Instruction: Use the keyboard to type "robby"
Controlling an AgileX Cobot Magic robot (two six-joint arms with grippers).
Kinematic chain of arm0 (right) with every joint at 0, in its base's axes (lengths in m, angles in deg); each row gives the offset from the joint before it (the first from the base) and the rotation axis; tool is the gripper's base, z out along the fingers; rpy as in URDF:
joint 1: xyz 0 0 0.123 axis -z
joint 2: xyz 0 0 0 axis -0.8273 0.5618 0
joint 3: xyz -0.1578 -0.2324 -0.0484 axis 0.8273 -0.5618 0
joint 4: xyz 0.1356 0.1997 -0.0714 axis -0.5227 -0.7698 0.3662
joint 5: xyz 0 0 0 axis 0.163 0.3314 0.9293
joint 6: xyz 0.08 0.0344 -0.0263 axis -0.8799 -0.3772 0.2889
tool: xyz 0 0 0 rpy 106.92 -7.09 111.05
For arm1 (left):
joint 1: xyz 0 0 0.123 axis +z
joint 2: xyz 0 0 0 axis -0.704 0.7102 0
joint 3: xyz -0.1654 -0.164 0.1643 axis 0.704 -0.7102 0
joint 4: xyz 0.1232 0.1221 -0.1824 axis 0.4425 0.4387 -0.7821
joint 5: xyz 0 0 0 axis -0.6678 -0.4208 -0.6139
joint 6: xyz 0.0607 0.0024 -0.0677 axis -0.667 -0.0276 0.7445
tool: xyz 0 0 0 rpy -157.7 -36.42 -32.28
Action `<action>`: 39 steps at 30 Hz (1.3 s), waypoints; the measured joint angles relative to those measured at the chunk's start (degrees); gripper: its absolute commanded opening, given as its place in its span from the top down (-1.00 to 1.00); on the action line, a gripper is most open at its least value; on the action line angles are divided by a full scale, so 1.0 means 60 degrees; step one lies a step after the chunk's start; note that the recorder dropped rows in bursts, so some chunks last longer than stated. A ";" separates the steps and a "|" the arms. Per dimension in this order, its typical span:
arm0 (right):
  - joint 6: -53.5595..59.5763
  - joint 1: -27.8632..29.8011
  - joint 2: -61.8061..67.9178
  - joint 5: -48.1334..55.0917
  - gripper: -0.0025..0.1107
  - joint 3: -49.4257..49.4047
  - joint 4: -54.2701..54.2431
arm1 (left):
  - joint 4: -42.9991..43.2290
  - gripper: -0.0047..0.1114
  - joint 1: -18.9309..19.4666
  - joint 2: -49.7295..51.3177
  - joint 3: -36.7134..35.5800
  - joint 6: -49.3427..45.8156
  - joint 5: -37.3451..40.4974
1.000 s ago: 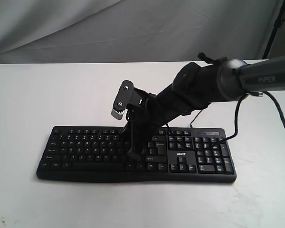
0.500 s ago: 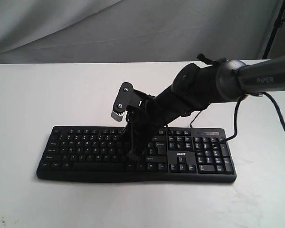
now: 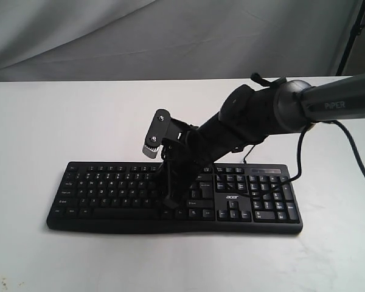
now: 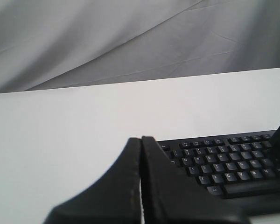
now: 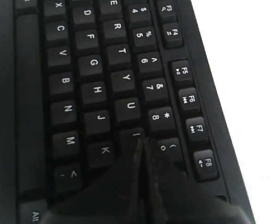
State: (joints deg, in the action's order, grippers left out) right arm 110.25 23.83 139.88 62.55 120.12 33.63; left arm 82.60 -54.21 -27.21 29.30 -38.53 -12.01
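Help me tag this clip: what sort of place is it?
Likely a robotics test bench: white tabletop, draped grey fabric backdrop, and a wide black wired keyboard under a dark robot arm.

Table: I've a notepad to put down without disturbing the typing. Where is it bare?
Bare: the table left of the keyboard and behind its left half, up to the grey backdrop; also the strip in front. Crowded: behind its right half, where the right arm and cables cross.

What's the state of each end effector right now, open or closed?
Left end effector: closed, holding nothing.
Right end effector: closed, empty, tip over the keyboard.
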 measured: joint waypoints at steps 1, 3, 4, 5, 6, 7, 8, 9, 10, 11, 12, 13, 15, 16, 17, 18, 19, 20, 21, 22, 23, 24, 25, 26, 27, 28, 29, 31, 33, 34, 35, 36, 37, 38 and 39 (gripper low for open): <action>0.0000 0.0000 0.0000 0.0000 0.96 0.0000 0.0000 | 0.0000 0.92 0.0000 0.0000 0.0000 0.0000 0.0000; 0.0011 0.0000 0.0000 0.0000 0.96 0.0000 0.0000 | 0.0000 0.92 0.0000 0.0000 0.0000 0.0000 0.0000; 0.0030 0.0000 0.0000 0.0000 0.96 0.0000 0.0000 | 0.0000 0.92 0.0000 0.0000 0.0000 0.0000 0.0000; 0.0030 0.0000 0.0038 0.0000 0.96 0.0000 0.0000 | 0.0000 0.92 0.0000 0.0000 0.0000 0.0000 0.0000; 0.0030 0.0000 0.0059 0.0000 0.96 0.0000 0.0000 | 0.0000 0.92 0.0000 0.0000 0.0000 0.0000 0.0000; 0.0030 0.0000 0.0106 0.0000 0.96 0.0000 0.0000 | 0.0000 0.92 0.0000 0.0000 0.0000 0.0000 0.0000; 0.0030 0.0000 0.0162 0.0000 0.96 0.0000 -0.0022 | 0.0000 0.92 0.0000 0.0000 0.0000 0.0000 0.0000; 0.0041 0.0000 0.0207 0.0000 0.96 0.0000 -0.0069 | 0.0000 0.92 0.0000 0.0000 0.0000 0.0000 0.0000; 0.0041 0.0000 0.0208 0.0020 0.96 0.0000 -0.0088 | 0.0000 0.92 0.0000 0.0000 0.0000 0.0000 0.0000; 0.0041 0.0000 0.0223 0.0020 0.96 0.0000 -0.0107 | 0.0000 0.92 0.0000 0.0000 0.0000 0.0000 0.0000; 0.0067 0.0000 0.0223 0.0020 0.96 0.0000 -0.0127 | 0.0000 0.92 0.0000 0.0000 0.0000 0.0000 0.0000; 0.0067 0.0000 0.0223 0.0020 0.96 0.0000 -0.0139 | 0.0000 0.92 0.0000 0.0000 0.0000 0.0000 0.0000; 0.0067 0.0000 0.0223 0.0020 0.96 0.0000 -0.0139 | 0.0000 0.92 0.0000 0.0000 0.0000 0.0000 0.0000; 0.0067 0.0000 0.0223 0.0020 0.96 0.0000 -0.0139 | 0.0000 0.92 0.0000 0.0000 0.0000 0.0000 0.0000; 0.0067 0.0000 0.0181 0.0020 0.96 0.0000 -0.0139 | 0.0000 0.92 0.0000 0.0000 0.0000 0.0000 0.0000; 0.0085 0.0000 0.0147 0.0020 0.96 0.0000 -0.0117 | 0.0000 0.92 0.0000 0.0000 0.0000 0.0000 0.0000; 0.0083 0.0000 0.0042 0.0038 0.96 0.0000 -0.0059 | 0.0000 0.92 0.0000 0.0000 0.0000 0.0000 0.0000; 0.0083 0.0000 -0.0007 0.0038 0.96 0.0000 -0.0062 | 0.0000 0.92 0.0000 0.0000 0.0000 0.0000 0.0000; 0.0083 0.0000 -0.0183 0.0038 0.96 0.0000 -0.0062 | 0.0000 0.92 0.0000 0.0000 0.0000 0.0000 0.0000; 0.0083 0.0000 -0.0249 0.0038 0.96 0.0000 -0.0062 | 0.0000 0.92 0.0000 0.0000 0.0000 0.0000 0.0000; 0.0083 0.0000 -0.0380 0.0038 0.96 0.0000 -0.0062 | 0.0000 0.92 0.0000 0.0000 0.0000 0.0000 0.0000; 0.0083 0.0000 -0.0423 0.0092 0.96 0.0000 -0.0101 | 0.0000 0.92 0.0000 0.0000 0.0000 0.0000 0.0000; 0.0083 0.0000 -0.0438 0.0273 0.96 0.0000 -0.0277 | 0.0000 0.92 0.0000 0.0000 0.0000 0.0000 0.0000; 0.0083 -0.0048 -0.0438 0.0380 0.96 0.0000 -0.0362 | 0.0000 0.92 0.0000 0.0000 0.0000 0.0000 0.0000; 0.0083 -0.0142 -0.0438 0.0380 0.96 0.0000 -0.0391 | 0.0000 0.92 0.0000 0.0000 0.0000 0.0000 0.0000; 0.0083 -0.0368 -0.0438 0.0362 0.96 0.0000 -0.0435 | 0.0000 0.92 0.0000 0.0000 0.0000 0.0000 0.0000; 0.0083 -0.0519 -0.0438 0.0345 0.96 0.0000 -0.0452 | 0.0000 0.92 0.0000 0.0000 0.0000 0.0000 0.0000; 0.0103 -0.0986 -0.0438 0.0323 0.96 0.0000 -0.0452 | 0.0000 0.92 0.0000 0.0000 0.0000 0.0000 0.0000; 0.0103 -0.1328 -0.0438 0.0071 0.96 0.0000 -0.0452 | 0.0000 0.92 0.0000 0.0000 0.0000 0.0000 0.0000; 0.0103 -0.1411 -0.0438 -0.0103 0.96 0.0000 -0.0469 | 0.0000 0.92 0.0000 0.0000 0.0000 0.0000 0.0000; 0.0103 -0.1432 -0.0438 -0.0164 0.96 0.0000 -0.0469 | 0.0000 0.92 0.0000 0.0000 0.0000 0.0000 0.0000; 0.0084 -0.1432 -0.0438 -0.0185 0.96 0.0000 -0.0509 | 0.0000 0.92 0.0000 0.0000 0.0000 0.0000 0.0000; 0.0084 -0.1432 -0.0438 -0.0258 0.96 0.0000 -0.0528 | 0.0000 0.92 0.0000 0.0000 0.0000 0.0000 0.0000; 0.0084 -0.1432 -0.0438 -0.0330 0.96 0.0000 -0.0547 | 0.0000 0.92 0.0000 0.0000 0.0000 0.0000 0.0000; 0.0084 -0.1432 -0.0438 -0.0379 0.96 0.0000 -0.0568 | 0.0000 0.92 0.0000 0.0000 0.0000 0.0000 0.0000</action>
State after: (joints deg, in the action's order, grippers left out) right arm 110.76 15.24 137.25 60.28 120.12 30.23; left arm 82.60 -54.21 -27.21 29.30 -38.53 -12.01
